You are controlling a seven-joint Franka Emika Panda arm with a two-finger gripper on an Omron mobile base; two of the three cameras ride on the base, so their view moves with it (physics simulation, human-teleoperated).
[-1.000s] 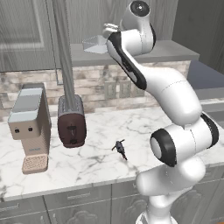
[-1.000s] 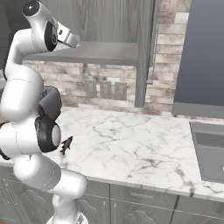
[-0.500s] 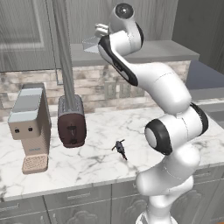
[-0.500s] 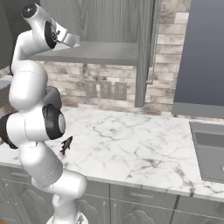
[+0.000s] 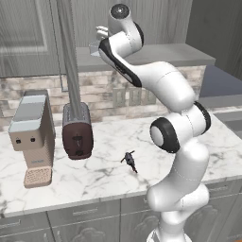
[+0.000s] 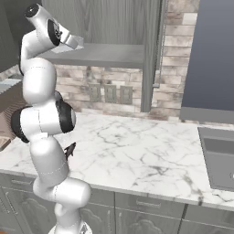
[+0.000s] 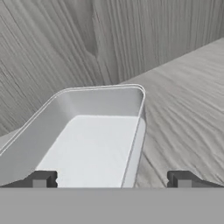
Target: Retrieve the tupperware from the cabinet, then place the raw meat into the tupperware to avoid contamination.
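Note:
The cabinet's grey shelf (image 5: 156,54) stands open above the counter, with one door (image 5: 68,52) swung out edge-on. On the shelf (image 7: 183,100) sits the tupperware (image 7: 87,131), a pale rectangular tub with nothing in it. My gripper (image 7: 112,180) is open right at its near end. The tub's right wall runs between my fingertips (image 7: 41,179), untouched by either. From the base, the gripper (image 5: 100,35) is up at the shelf's left end beside the tupperware (image 5: 94,48). A small dark piece that I take for the raw meat (image 5: 129,159) lies on the marble counter.
A beige coffee machine (image 5: 30,134) and a dark red toaster (image 5: 77,134) stand at the counter's left, under the open door. A sink (image 6: 219,155) is set into the counter far right. The second open door (image 6: 151,55) hangs right of the shelf. My arm's elbow (image 5: 165,134) stands over the counter's front edge.
The arm has straightened up and carried the hand a little left and deeper onto the shelf, up to the tupperware. The jaws have stayed open.

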